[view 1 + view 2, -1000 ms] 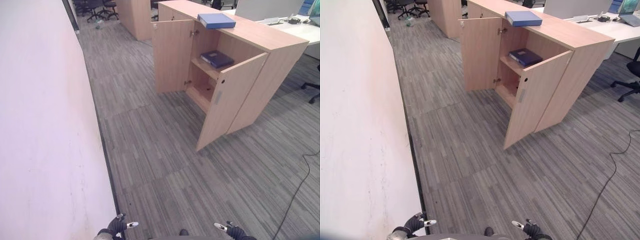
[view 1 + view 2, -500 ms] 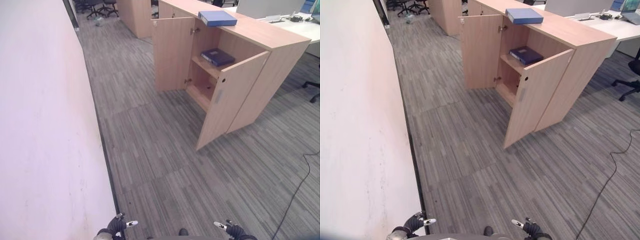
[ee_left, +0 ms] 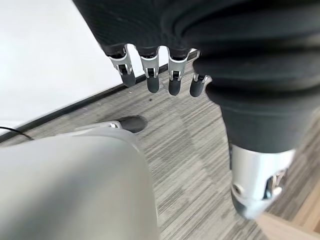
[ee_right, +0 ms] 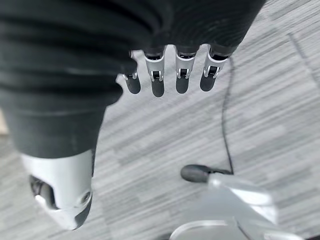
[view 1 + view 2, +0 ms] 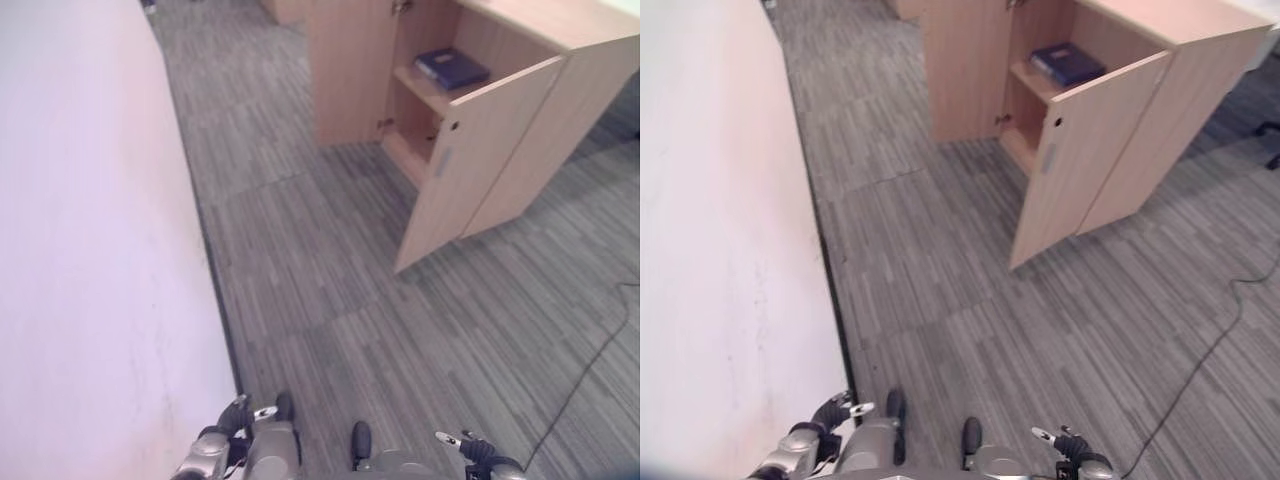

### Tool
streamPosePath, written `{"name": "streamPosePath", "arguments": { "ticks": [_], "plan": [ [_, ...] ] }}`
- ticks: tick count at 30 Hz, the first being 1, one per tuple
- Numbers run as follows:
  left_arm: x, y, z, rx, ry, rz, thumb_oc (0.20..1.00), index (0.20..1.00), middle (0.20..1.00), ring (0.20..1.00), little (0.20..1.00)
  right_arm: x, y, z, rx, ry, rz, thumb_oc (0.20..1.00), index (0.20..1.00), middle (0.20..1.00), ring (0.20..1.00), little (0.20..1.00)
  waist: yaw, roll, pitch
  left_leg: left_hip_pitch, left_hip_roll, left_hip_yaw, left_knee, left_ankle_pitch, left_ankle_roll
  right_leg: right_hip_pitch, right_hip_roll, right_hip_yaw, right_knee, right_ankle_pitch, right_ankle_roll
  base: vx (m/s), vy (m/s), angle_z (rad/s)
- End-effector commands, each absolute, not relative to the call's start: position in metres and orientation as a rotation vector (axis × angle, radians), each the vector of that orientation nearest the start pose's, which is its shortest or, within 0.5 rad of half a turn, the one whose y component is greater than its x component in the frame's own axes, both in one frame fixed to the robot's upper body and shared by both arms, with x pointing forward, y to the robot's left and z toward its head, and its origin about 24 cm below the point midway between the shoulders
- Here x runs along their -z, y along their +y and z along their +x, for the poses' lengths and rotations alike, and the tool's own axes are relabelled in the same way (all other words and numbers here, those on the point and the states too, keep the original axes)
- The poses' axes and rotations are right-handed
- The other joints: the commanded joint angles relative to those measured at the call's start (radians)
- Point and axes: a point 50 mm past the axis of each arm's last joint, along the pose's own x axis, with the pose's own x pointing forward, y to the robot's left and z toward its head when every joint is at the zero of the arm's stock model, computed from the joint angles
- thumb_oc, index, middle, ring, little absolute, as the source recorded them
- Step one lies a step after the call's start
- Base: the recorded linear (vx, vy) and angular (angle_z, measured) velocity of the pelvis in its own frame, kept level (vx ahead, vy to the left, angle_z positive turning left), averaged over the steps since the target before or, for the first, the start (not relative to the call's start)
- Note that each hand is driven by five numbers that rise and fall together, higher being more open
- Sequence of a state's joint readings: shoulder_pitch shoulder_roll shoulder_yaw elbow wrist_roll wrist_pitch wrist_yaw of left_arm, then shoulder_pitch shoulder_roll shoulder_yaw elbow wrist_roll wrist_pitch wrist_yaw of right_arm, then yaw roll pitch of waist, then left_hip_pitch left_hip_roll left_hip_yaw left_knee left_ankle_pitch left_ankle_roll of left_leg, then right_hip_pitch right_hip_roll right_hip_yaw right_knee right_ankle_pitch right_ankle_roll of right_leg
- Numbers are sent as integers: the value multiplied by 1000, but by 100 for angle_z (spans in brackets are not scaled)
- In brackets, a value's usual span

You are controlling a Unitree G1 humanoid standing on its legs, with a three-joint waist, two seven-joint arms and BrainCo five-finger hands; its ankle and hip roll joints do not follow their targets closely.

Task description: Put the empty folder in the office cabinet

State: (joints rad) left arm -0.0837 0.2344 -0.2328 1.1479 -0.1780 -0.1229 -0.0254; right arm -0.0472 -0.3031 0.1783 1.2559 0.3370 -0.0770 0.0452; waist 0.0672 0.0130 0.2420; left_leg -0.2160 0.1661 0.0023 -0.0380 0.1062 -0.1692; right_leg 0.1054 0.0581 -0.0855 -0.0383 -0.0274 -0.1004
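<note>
Dark blue folder (image 5: pixel 452 68) lies seemingly flat on open cabinet's (image 5: pixel 490 160) shelf

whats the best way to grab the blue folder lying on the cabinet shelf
The blue folder lies flat on the upper shelf of the cabinet, between the two open doors. Probably come in from the open front and pinch its near edge, fingers over the cover and thumb beneath. Both the left hand and the right hand hang open and empty.

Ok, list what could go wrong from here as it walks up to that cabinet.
The near cabinet door stands swung out toward the walking path, so a straight approach could clip it. A dark blue folder already lies on the upper shelf, leaving less room there. Both the left hand and the right hand hang empty.
</note>
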Motion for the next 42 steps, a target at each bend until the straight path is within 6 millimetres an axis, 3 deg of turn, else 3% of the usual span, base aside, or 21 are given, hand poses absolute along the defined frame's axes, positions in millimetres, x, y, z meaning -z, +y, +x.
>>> {"name": "streamPosePath", "arguments": {
  "ticks": [1, 3, 7, 10, 14, 15, 17, 18, 21, 22, 23, 24, 25, 26, 30, 33, 34, 36, 39, 40, 42],
  "plan": [
    [136, 228, 155, -45, 901, 162, 1000, 1000, 1000, 1000, 1000, 142, -264, 122, 225, 1026, -55, 1000, 1000, 1000, 1000, 1000, 46, -40, -22, -116, -24, -10, 60, 46, 57, 169, -74, 95, 83, -233, 137, 309, 72, -40],
    [139, 236, 145, -84, 939, 146, 1000, 1000, 1000, 1000, 1000, 142, -258, 129, 178, 1027, -83, 1000, 1000, 1000, 1000, 1000, 84, -45, -44, -133, -10, -9, 0, 72, 54, 234, -91, 156, 65, -263, 149, 509, 223, -44],
    [143, 241, 135, -94, 983, 168, 1000, 1000, 1000, 1000, 1000, 146, -248, 125, 142, 1042, -77, 1000, 1000, 1000, 1000, 1000, 88, -57, -84, -123, -3, 18, 28, 139, 44, 251, -127, 172, 66, -275, 173, 435, 276, -84],
    [143, 244, 135, -93, 997, 194, 1000, 1000, 1000, 1000, 1000, 149, -242, 120, 127, 1067, -69, 1000, 1000, 1000, 1000, 1000, 91, -85, -118, -127, -22, 35, 67, 133, 63, 234, -162, 176, 89, -243, 211, 347, 217, -11],
    [141, 245, 139, -85, 990, 216, 1000, 1000, 1000, 1000, 1000, 152, -236, 117, 104, 1082, -72, 1000, 1000, 1000, 1000, 1000, 94, -128, -150, -109, -80, 68, 86, 73, 109, 185, -204, 197, 181, -57, 276, 309, 215, 1],
    [139, 246, 145, -84, 976, 223, 1000, 1000, 1000, 1000, 1000, 151, -233, 124, 100, 1064, -65, 1000, 1000, 1000, 1000, 1000, 94, -130, -147, -78, -105, 80, 81, 37, 135, 130, -207, 205, 301, 87, 314, 308, 266, -12],
    [137, 247, 149, -83, 970, 233, 1000, 1000, 1000, 1000, 1000, 148, -232, 131, 105, 1044, -62, 1000, 1000, 1000, 1000, 1000, 83, -105, -124, -31, -102, 85, 71, 6, 157, 46, -194, 189, 466, 200, 341, 286, 331, -8],
    [135, 248, 153, -78, 959, 249, 1000, 1000, 1000, 1000, 1000, 146, -230, 138, 113, 1018, -46, 1000, 1000, 1000, 1000, 1000, 58, -49, -86, 41, -95, 82, 69, -38, 195, -47, -163, 131, 633, 228, 343, 233, 308, 9],
    [135, 249, 152, -89, 961, 240, 1000, 1000, 1000, 1000, 1000, 148, -229, 135, 121, 1028, -40, 1000, 1000, 1000, 1000, 1000, 32, -15, -76, 113, -99, 61, 43, -56, 208, -136, -130, 113, 691, 180, 313, 308, 240, 15],
    [135, 251, 151, -105, 960, 232, 1000, 1000, 1000, 1000, 1000, 149, -231, 130, 132, 1041, -38, 1000, 1000, 1000, 1000, 1000, 11, -12, -60, 163, -118, 45, 28, -71, 212, -184, -124, 90, 698, 116, 300, 254, 127, 7],
    [135, 251, 151, -105, 960, 232, 1000, 1000, 1000, 1000, 1000, 149, -231, 130, 132, 1041, -38, 1000, 1000, 1000, 1000, 1000, 11, -9, -61, 161, -116, 45, 28, -70, 211, -184, -121, 89, 696, 119, 299, 270, 85, -9],
    [135, 251, 150, -110, 963, 228, 1000, 1000, 1000, 1000, 1000, 150, -231, 128, 136, 1050, -39, 1000, 1000, 1000, 1000, 1000, 1, -8, -59, 188, -123, 43, 21, -78, 210, -191, -130, 66, 641, 98, 299, 376, 46, 16],
    [135, 252, 151, -115, 965, 226, 1000, 1000, 1000, 1000, 1000, 151, -235, 122, 147, 1073, -54, 1000, 1000, 1000, 1000, 1000, -13, -5, -52, 242, -128, 38, 1, -107, 204, -225, -142, 4, 531, 12, 269, 483, 48, 33],
    [136, 251, 151, -112, 968, 225, 1000, 1000, 1000, 1000, 1000, 152, -237, 120, 152, 1084, -58, 1000, 1000, 1000, 1000, 1000, -19, -5, -54, 259, -131, 33, -5, -116, 203, -247, -137, -8, 476, -1, 262, 504, 18, 40],
    [140, 244, 144, -75, 989, 248, 1000, 1000, 1000, 1000, 1000, 156, -246, 100, 191, 1149, -69, 1000, 1000, 1000, 1000, 1000, -86, -21, -49, 399, -175, -28, -49, -197, 191, -333, -100, 15, 172, 69, 256, 485, -45, 2],
    [140, 244, 146, -75, 983, 253, 1000, 1000, 1000, 1000, 1000, 158, -249, 88, 199, 1189, -83, 1000, 1000, 1000, 1000, 1000, -112, -7, -40, 461, -155, -32, -49, -252, 171, -368, -142, -58, 89, 126, 275, 503, -138, 49],
    [140, 245, 145, -69, 983, 255, 1000, 1000, 1000, 1000, 1000, 160, -253, 78, 221, 1219, -80, 1000, 1000, 1000, 1000, 1000, -121, -7, -52, 494, -154, -24, -49, -285, 158, -355, -179, -118, 67, 141, 273, 412, -140, 23],
    [142, 240, 143, -50, 991, 252, 1000, 1000, 1000, 1000, 1000, 160, -259, 65, 256, 1249, -72, 1000, 1000, 1000, 1000, 1000, -139, -1, -73, 517, -143, -14, -29, -311, 144, -321, -185, -129, 66, 155, 254, 427, -124, 5],
    [144, 230, 144, -23, 986, 248, 1000, 1000, 1000, 1000, 1000, 159, -266, 61, 307, 1246, -40, 1000, 1000, 1000, 1000, 1000, -165, 21, -77, 508, -116, -1, 47, -307, 110, -306, -175, -117, 90, 146, 233, 280, -82, 11],
    [144, 221, 149, 5, 970, 246, 1000, 1000, 1000, 1000, 1000, 158, -273, 53, 370, 1253, -8, 1000, 1000, 1000, 1000, 1000, -192, 41, -77, 484, -96, 17, 137, -247, 66, -286, -157, -108, 94, 127, 208, 326, -124, -13],
    [142, 214, 157, 23, 941, 239, 1000, 1000, 1000, 1000, 1000, 156, -281, 46, 430, 1262, 18, 1000, 1000, 1000, 1000, 1000, -214, 51, -68, 442, -70, 44, 236, -152, 21, -259, -139, -92, 95, 94, 179, 271, -125, -13]
  ]
}}
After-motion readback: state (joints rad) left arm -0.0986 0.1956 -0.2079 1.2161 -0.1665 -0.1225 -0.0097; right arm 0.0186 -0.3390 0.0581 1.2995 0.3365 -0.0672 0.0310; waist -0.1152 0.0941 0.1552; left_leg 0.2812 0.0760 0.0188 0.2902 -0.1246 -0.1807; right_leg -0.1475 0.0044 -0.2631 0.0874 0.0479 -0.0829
